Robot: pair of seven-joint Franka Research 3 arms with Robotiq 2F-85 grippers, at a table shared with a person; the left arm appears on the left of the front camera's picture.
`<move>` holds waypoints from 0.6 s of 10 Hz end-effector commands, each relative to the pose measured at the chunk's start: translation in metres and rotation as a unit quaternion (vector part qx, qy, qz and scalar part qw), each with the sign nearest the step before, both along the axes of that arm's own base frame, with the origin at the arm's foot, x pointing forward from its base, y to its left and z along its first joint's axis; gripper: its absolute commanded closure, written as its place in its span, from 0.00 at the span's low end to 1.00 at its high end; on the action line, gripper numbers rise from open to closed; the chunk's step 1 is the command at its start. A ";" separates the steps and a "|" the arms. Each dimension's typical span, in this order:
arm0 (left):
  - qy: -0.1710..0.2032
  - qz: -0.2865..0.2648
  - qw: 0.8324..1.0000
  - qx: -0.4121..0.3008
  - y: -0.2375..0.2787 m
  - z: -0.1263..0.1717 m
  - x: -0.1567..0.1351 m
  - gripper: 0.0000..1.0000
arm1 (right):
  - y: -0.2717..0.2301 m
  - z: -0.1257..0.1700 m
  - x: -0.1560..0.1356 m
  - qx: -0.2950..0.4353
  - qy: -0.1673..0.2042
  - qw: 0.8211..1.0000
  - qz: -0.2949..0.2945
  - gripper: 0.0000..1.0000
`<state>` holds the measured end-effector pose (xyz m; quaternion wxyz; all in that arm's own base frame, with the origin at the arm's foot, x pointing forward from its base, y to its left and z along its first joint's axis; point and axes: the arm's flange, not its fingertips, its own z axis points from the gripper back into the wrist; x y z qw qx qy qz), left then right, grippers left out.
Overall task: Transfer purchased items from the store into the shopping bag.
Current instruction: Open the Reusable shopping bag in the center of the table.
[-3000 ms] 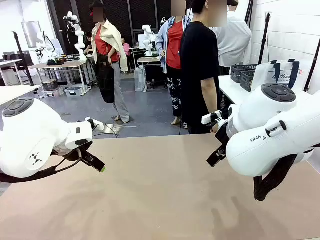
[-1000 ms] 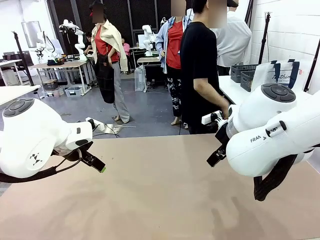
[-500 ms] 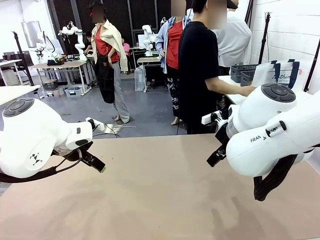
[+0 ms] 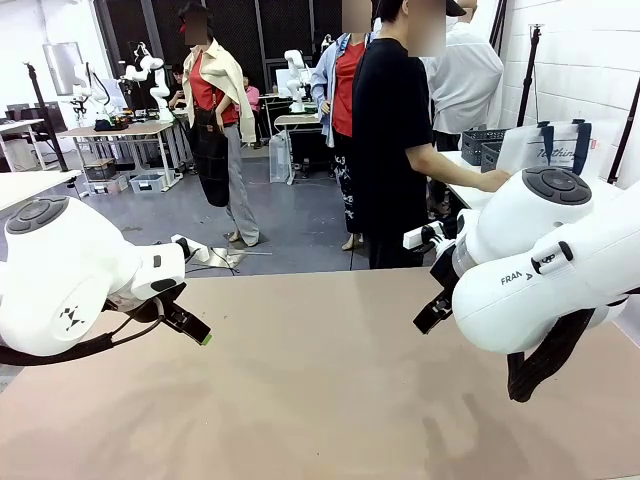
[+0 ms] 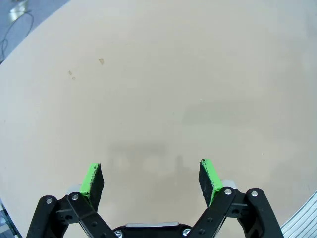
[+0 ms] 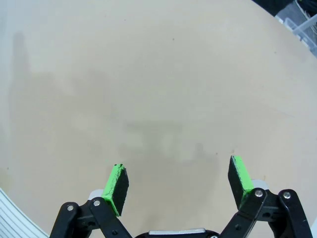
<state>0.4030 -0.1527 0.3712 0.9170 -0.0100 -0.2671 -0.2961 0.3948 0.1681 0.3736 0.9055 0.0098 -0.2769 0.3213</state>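
The clear plastic shopping bag with navy handles (image 4: 556, 150) stands far off near a dark grey mesh basket (image 4: 480, 142), so the left end effector (image 5: 151, 176) and right end effector (image 6: 179, 181), both open, probably must wait for them.

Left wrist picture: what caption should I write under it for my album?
The open left gripper, green pads spread wide, hovers above the beige table.

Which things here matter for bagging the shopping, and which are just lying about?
For the job: shopping bag, dark mesh baskets beside it, the person's outstretched arm, open left gripper, open right gripper.
Just lying about: far cluttered table, bins under it, white object on the floor.
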 end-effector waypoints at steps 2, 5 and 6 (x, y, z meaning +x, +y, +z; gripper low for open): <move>0.000 0.001 1.000 -0.001 0.001 0.000 0.000 0.00 | 0.000 0.000 0.000 0.000 0.000 1.000 0.000 0.00; 0.000 0.001 1.000 -0.001 0.001 0.000 0.000 0.00 | 0.000 0.000 0.000 0.000 0.000 1.000 0.000 0.00; 0.000 0.001 1.000 -0.001 0.001 0.000 0.000 0.00 | 0.000 0.000 0.000 0.000 0.000 1.000 0.000 0.00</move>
